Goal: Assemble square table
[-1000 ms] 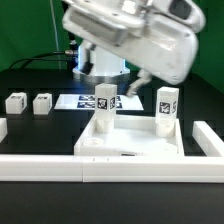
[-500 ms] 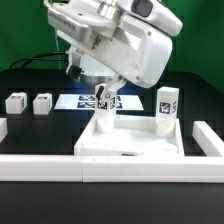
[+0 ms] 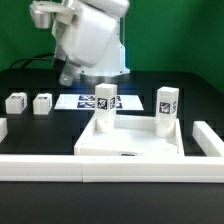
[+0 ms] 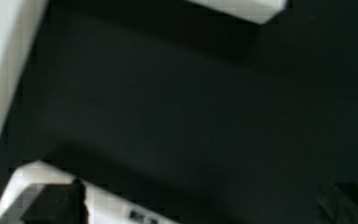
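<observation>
Square table (image 3: pixel 130 142) looks half built: the gripper (image 3: pixel 68 74) hangs high, jaws apart and empty. Two legs (image 3: pixel 104 102) stand in the slab's far corners, near the table's (image 3: pixel 30 75) front edge. Next, I think, it must fetch a loose leg block (image 3: pixel 42 103) toward the exterior view's left.

The table (image 3: pixel 30 135) is black and matte. A long low white border wall (image 3: pixel 50 168) runs along its near edge. Just behind that wall sits the white square slab (image 3: pixel 130 143), rimmed face up. Toward the exterior view's left, a loose leg block (image 3: pixel 15 102) stands beside another leg block (image 3: pixel 42 103). The marker board (image 3: pixel 72 101) lies flat behind the slab.
</observation>
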You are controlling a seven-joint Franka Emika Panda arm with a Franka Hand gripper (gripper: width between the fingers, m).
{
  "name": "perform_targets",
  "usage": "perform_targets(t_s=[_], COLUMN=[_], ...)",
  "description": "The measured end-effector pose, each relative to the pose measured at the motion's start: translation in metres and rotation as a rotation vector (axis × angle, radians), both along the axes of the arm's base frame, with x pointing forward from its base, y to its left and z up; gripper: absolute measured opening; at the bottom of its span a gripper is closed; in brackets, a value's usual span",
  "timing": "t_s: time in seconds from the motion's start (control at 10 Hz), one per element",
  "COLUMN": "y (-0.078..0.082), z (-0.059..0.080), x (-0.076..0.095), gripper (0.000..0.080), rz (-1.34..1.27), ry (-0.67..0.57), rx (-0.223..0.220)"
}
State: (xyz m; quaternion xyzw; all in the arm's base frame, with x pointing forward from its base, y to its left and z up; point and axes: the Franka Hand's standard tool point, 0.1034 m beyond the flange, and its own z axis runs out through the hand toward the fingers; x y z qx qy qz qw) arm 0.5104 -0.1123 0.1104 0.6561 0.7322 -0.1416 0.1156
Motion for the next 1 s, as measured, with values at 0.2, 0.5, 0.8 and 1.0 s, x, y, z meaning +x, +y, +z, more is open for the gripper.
perform_targets(t_s=[0.2, 0.5, 0.8, 1.0], y=[-0.014, -0.009, -0.027, -0.046], z=[-0.011, -0.011, -0.021, -0.035], x=[-0.02, -0.017, -0.022, -0.048], gripper=[0.0649, 0.0649, 0.0649, 0.0649], rz=[-0.22, -0.361, -0.688, -0.98], ry=[-0.031, -0.086, -0.186, -0.241], rx=[0.0, 0.008, 0.047, 0.065])
